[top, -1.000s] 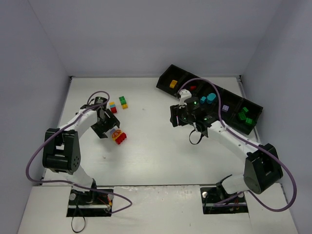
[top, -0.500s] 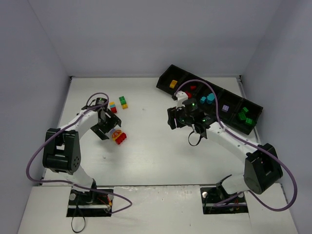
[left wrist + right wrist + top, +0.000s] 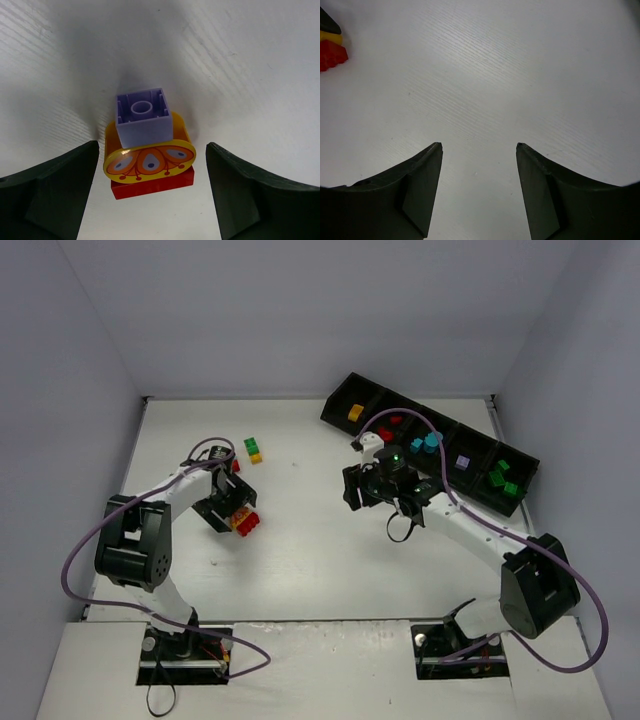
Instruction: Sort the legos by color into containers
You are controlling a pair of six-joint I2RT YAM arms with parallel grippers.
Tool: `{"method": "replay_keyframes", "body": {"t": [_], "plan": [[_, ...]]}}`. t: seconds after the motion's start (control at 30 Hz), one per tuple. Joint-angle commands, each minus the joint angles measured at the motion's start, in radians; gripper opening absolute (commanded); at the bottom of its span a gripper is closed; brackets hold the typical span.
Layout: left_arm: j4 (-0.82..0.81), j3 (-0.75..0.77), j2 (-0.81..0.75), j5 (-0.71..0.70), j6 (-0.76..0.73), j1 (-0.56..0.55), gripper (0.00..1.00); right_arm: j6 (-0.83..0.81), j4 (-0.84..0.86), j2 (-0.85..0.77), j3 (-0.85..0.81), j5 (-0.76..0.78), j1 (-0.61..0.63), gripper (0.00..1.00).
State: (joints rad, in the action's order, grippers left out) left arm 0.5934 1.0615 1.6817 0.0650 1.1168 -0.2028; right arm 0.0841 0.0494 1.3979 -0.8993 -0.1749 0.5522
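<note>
A small stack lies on the white table: a purple brick (image 3: 143,116) on a yellow decorated piece (image 3: 150,161) on a red brick (image 3: 152,184); it also shows in the top view (image 3: 245,523). My left gripper (image 3: 152,146) is open with one finger on each side of the stack, not touching it; in the top view the left gripper (image 3: 232,508) stands just left of the stack. My right gripper (image 3: 479,145) is open and empty over bare table, left of the black tray (image 3: 338,405) in the top view (image 3: 352,486). The stack shows at the right wrist view's left edge (image 3: 330,52).
A green and yellow stack (image 3: 253,449) stands at the back. Another small stack (image 3: 234,465) is partly hidden behind my left arm. The tray compartments hold a yellow brick (image 3: 355,412), red (image 3: 390,428), teal (image 3: 426,443), purple (image 3: 462,461) and green bricks (image 3: 502,478).
My left gripper has shifted right and opened wider around the red, yellow and purple stack. My right gripper has moved a little to the left, away from the tray.
</note>
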Motion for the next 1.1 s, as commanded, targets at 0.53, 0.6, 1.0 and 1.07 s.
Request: {"method": "replay_keyframes", "body": {"t": [0.53,0.6,1.0,1.07], "plan": [[-0.043,0.003,-0.051,0.018,0.067,-0.003,0.02,-0.049,0.113,-0.046,0.010,-0.072,0.110,0.59],[-0.035,0.012,-0.095,0.036,0.074,-0.003,0.00,-0.053,0.138,-0.042,-0.012,-0.074,0.136,0.62],[0.036,0.063,-0.318,0.099,0.103,-0.004,0.00,-0.075,0.257,0.121,-0.220,-0.021,0.328,0.82],[0.033,0.063,-0.356,0.105,0.100,-0.006,0.00,-0.060,0.271,0.148,-0.266,-0.044,0.336,0.82]]}}
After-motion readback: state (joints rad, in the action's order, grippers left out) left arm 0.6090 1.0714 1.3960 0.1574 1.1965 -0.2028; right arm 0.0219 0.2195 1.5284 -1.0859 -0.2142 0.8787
